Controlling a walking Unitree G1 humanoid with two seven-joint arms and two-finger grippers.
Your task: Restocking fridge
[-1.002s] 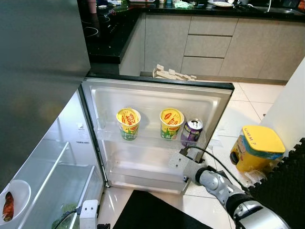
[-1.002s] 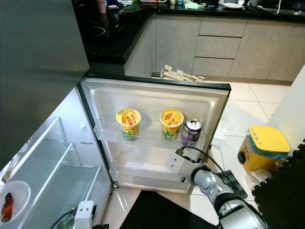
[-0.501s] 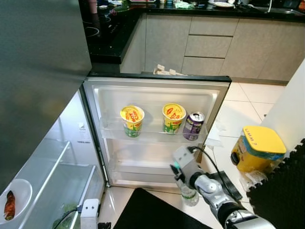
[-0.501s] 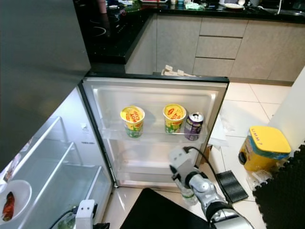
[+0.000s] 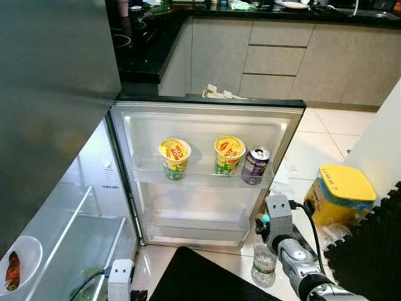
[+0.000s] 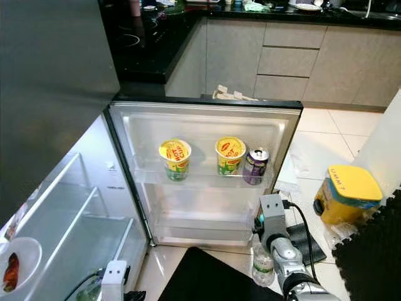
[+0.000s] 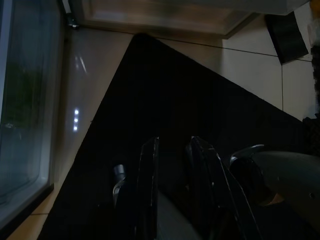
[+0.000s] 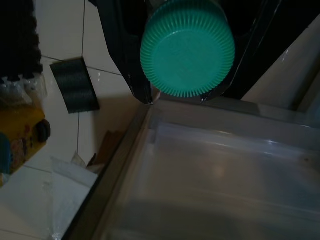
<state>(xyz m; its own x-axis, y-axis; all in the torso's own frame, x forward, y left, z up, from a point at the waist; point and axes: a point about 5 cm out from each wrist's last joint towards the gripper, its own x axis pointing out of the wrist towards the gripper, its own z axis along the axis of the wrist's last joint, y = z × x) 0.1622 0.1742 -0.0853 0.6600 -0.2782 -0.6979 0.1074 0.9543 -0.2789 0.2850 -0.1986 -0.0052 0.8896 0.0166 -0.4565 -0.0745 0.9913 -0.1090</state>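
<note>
Since a second ago the right gripper (image 5: 268,248) has swung out from under the door shelf toward the door's free edge, and the bottle (image 5: 264,266) it carries now hangs clear of the door, over the floor (image 5: 326,135).

The bottle is upright, its long axis vertical, green cap (image 8: 187,47) up between the fingers (image 8: 122,60); these are clenched on its neck, one on each side of the cap in the right wrist view. The base points down at the tiles, just above or on them; which one I cannot tell.

The move ahead turns on where the bottle sits against the door (image 5: 207,113). It hangs low, just outside the door's lower corner on the robot's right, beside the lower shelf (image 5: 194,219), whose clear rim (image 8: 225,112) lies right under the cap in the wrist view. The upper shelf (image 5: 188,180) already holds two cups (image 5: 175,158) and a can (image 5: 254,165). My guess is the bottle must go up, over the lower rim and inward, kept vertical.

The left gripper (image 7: 172,190) hangs idle over a dark mat (image 7: 165,100), fingers nearly together and holding nothing.
</note>
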